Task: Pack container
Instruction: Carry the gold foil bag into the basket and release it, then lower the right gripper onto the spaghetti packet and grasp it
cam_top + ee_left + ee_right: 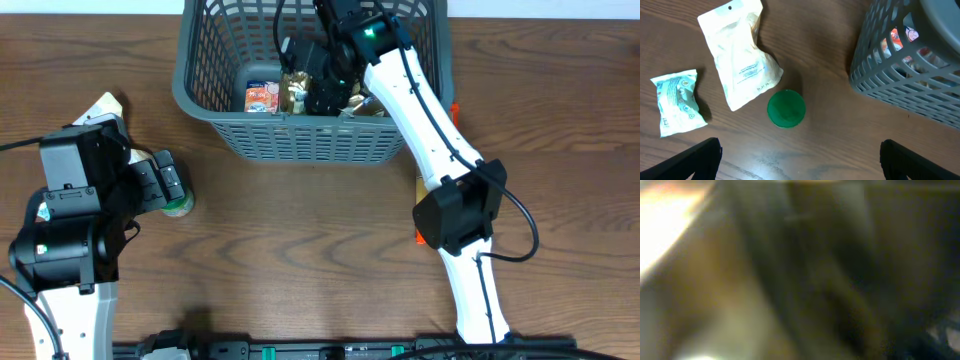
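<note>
The dark grey basket (300, 140) stands at the top middle of the table; its corner also shows in the left wrist view (900, 75). An orange packet (262, 97) and a gold packet (297, 90) lie on its floor. My right gripper (322, 88) reaches down inside the basket among the packets; its wrist view is only blur, so its jaws cannot be read. My left gripper (800, 157) is open and empty above the table. A green-lidded jar (786, 108) stands just ahead of it and shows in the overhead view (178, 205).
A white pouch (740, 55) and a small teal-printed packet (677, 100) lie left of the jar. An orange object (419, 236) lies partly under the right arm, right of the basket.
</note>
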Available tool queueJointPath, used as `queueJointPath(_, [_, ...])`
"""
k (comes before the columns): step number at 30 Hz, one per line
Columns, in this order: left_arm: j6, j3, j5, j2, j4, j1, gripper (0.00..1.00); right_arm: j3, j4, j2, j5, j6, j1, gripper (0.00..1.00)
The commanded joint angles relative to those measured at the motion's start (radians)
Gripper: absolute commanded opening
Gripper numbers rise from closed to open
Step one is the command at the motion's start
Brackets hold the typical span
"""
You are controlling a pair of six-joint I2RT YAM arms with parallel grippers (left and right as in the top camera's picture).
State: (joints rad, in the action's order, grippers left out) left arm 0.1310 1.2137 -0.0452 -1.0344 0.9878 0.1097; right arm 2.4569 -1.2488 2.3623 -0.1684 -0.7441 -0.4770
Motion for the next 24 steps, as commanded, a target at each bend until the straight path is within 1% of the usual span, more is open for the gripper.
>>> queueJointPath(1, [-0.006, 0.016, 0.004, -0.004, 0.003, 0.004, 0.99, 0.035, -0.001, -0.078, -0.007, 0.011, 0.007, 0.99])
queueJointPath(4, [-0.006, 0.016, 0.004, -0.004, 0.002, 0.004, 0.98, 0.06, 0.005, -0.156, -0.004, 0.024, 0.018, 0.99])
queueJointPath(6, [-0.006, 0.016, 0.004, -0.004, 0.002, 0.004, 0.98, 0.074, 0.035, -0.222, 0.024, 0.084, 0.034, 0.99])
queueJointPath(8, [-0.006, 0.016, 0.004, -0.004, 0.002, 0.004, 0.98, 0.077, 0.083, -0.292, 0.086, 0.188, 0.068, 0.99])
queueJointPath(10, [-0.006, 0.016, 0.004, -0.004, 0.002, 0.004, 0.98, 0.077, 0.122, -0.351, 0.159, 0.335, 0.119, 0.99])
queueJointPath(13, [-0.006, 0.016, 0.004, -0.004, 0.002, 0.004, 0.98, 0.077, 0.118, -0.422, 0.195, 0.55, 0.23, 0.99])
queueJointPath(17, [-0.007, 0.016, 0.004, -0.004, 0.002, 0.004, 0.98, 0.077, 0.014, -0.465, 0.187, 0.83, 0.415, 0.99])
queueJointPath(19, [-0.007, 0.016, 0.004, -0.004, 0.002, 0.004, 0.98, 0.077, -0.085, -0.464, 0.183, 0.954, 0.498, 0.99])
queueJointPath(21, [-0.007, 0.016, 0.004, -0.004, 0.002, 0.004, 0.98, 0.072, -0.18, -0.457, 0.159, 0.997, 0.557, 0.99])
queueJointPath(24, [-0.008, 0.016, 0.004, -0.004, 0.002, 0.004, 0.98, 0.067, -0.305, -0.446, 0.146, 1.002, 0.605, 0.99])
